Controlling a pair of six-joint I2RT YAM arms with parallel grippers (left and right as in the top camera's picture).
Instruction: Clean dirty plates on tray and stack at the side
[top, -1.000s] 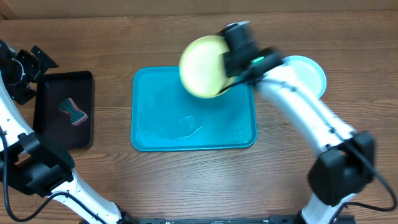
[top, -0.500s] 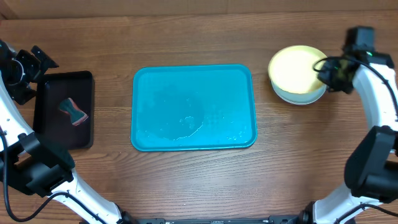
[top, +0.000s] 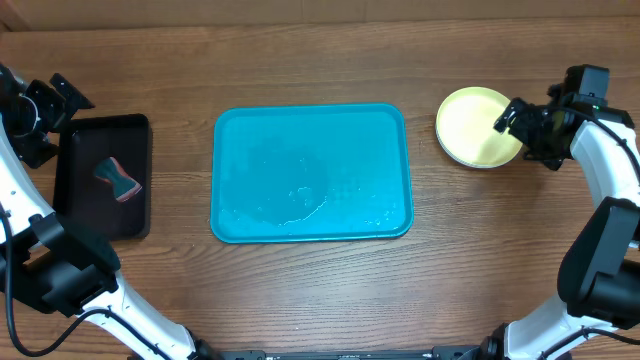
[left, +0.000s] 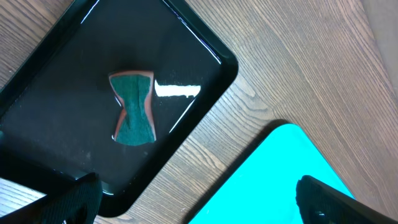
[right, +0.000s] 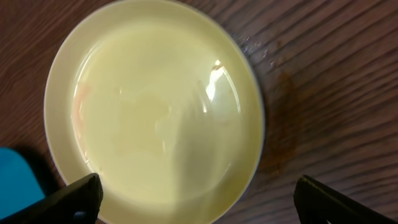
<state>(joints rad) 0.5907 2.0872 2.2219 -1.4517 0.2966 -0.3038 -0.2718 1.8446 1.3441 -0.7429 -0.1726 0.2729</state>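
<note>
The yellow-green plate (top: 476, 138) lies flat on the table at the right, off the tray, with a thin pale-blue rim (top: 482, 166) of another plate showing under it. My right gripper (top: 520, 130) hovers at its right edge, open, nothing between the fingers. In the right wrist view the plate (right: 155, 112) fills the frame, glossy and wet, with my right gripper (right: 205, 205) wide over its near edge. The turquoise tray (top: 310, 115) in the middle holds no plates, only a wet film. My left gripper (top: 45, 110) stays open at the far left.
A small black tray (top: 85, 215) at the left holds a green and red sponge (top: 118, 178). The left wrist view shows that sponge (left: 132, 107), the black tray (left: 56, 68), a corner of the turquoise tray (left: 280, 180) and the left gripper (left: 199, 208).
My right arm carried the yellow-green plate from above the tray to the right side, set it on the plate there, and opened its jaws. The left arm has not moved.
</note>
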